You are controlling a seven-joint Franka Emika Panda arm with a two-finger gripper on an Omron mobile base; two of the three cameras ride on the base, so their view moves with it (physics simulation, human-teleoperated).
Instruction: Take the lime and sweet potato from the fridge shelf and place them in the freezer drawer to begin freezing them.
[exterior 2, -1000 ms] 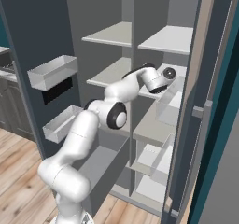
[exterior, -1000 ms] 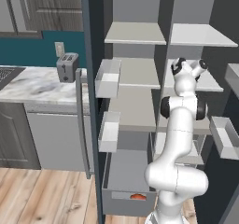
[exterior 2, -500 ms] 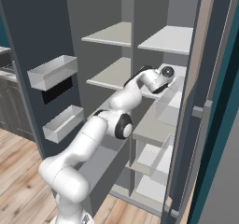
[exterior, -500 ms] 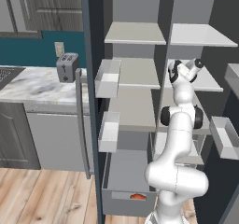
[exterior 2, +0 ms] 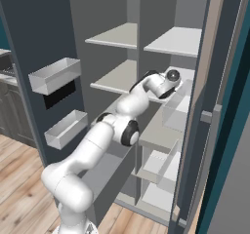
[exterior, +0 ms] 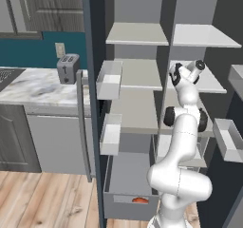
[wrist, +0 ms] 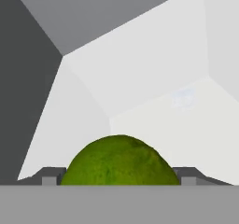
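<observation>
Now: gripper (wrist: 119,181) straddles lime (wrist: 119,161) at 6 o'clock, grasp unclear. Sweet potato (exterior: 139,200) in drawer (exterior: 128,207). Next: clamp, lift.

I see the lime (wrist: 119,161) up close in the hand view. It is round, bumpy and green, and it sits on the pale shelf (wrist: 186,125). The sweet potato (exterior: 139,200) is a small orange lump. It lies down low in the open grey drawer (exterior: 128,205).
</observation>
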